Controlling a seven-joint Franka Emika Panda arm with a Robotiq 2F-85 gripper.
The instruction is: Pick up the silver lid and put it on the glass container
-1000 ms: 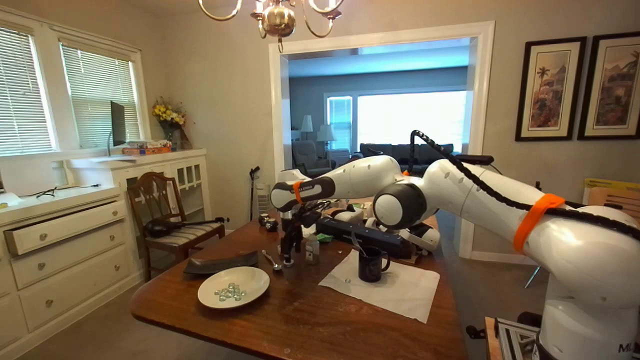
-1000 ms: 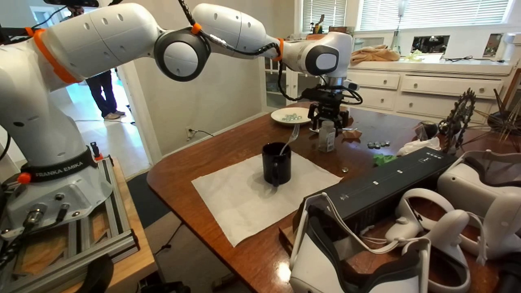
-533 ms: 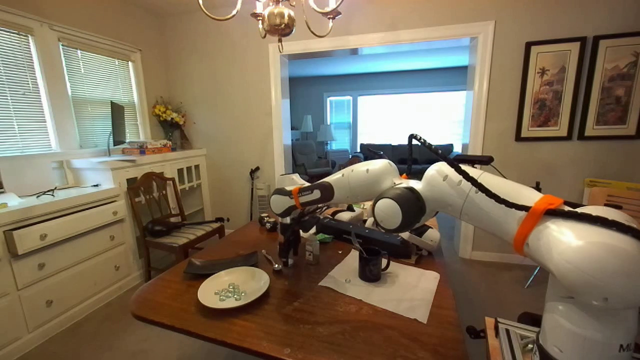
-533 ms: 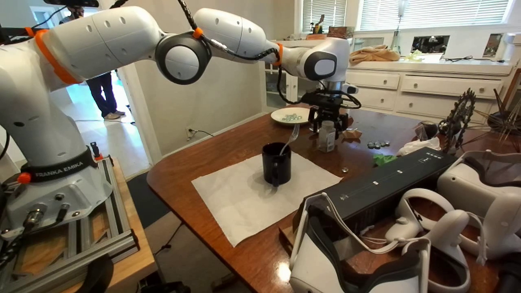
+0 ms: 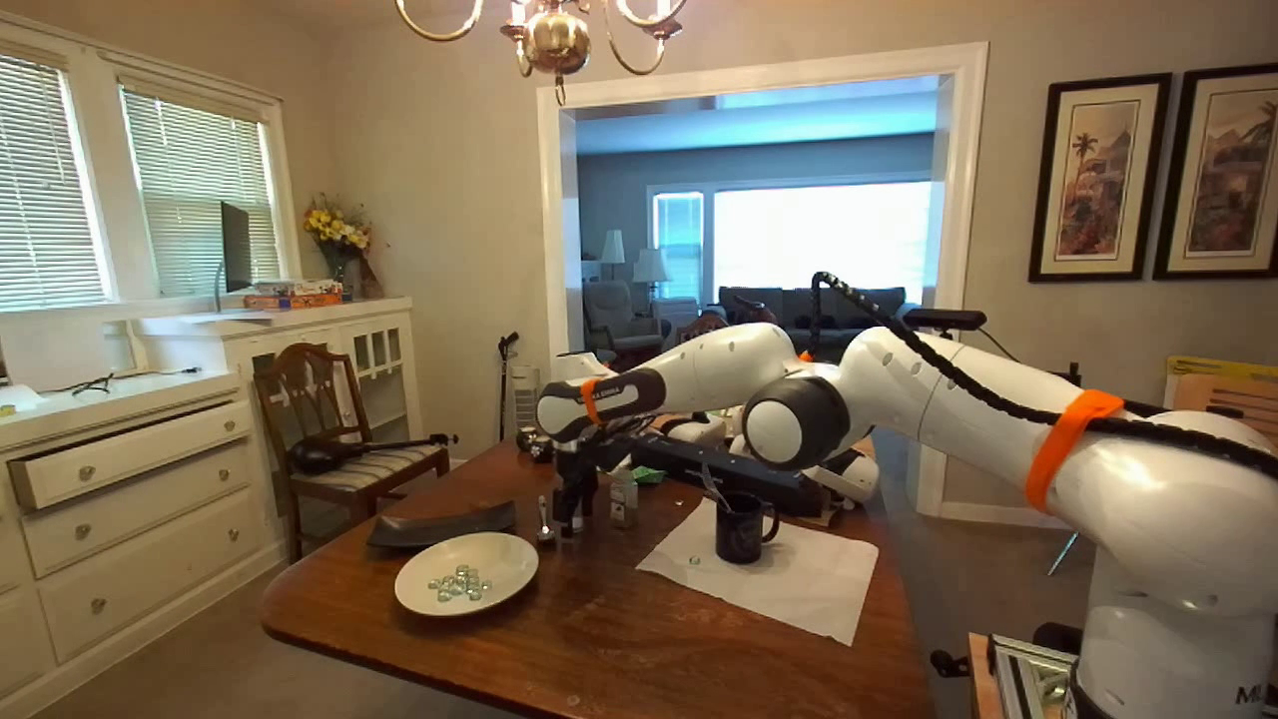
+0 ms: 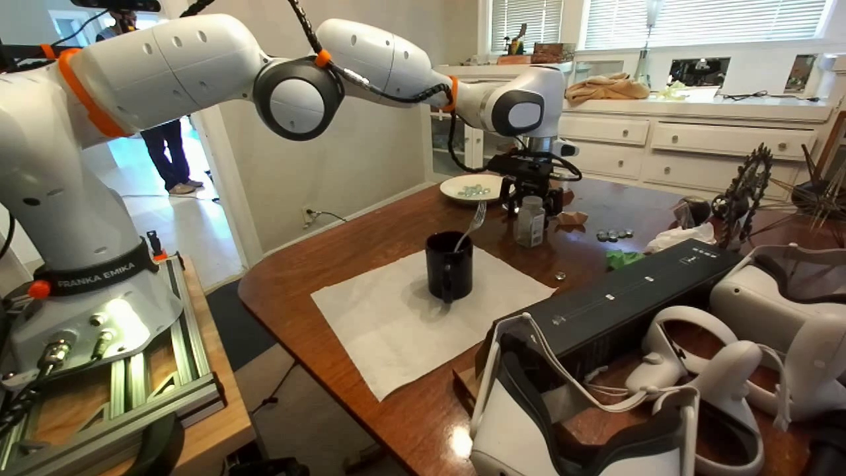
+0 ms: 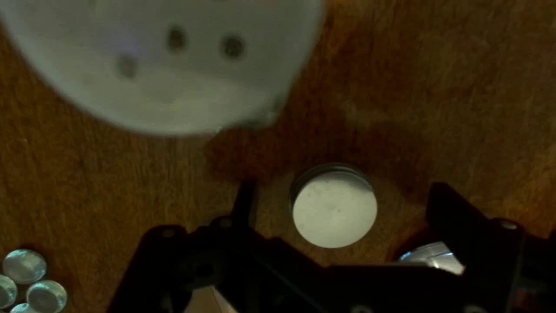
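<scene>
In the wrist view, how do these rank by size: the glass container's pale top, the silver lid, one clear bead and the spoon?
Largest to smallest:
Glass container's top, cut off by the picture edge; probably enlarged by nearness
Silver lid
Clear bead
Unranked: Spoon, too hidden to judge

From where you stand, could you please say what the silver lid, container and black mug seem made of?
Silver lid: probably metal, satin, from its pale, softly reflective top. Container: likely smooth glass, being see-through, though plastic is possible. Black mug: perhaps glazed ceramic, given its faint shine.
</scene>
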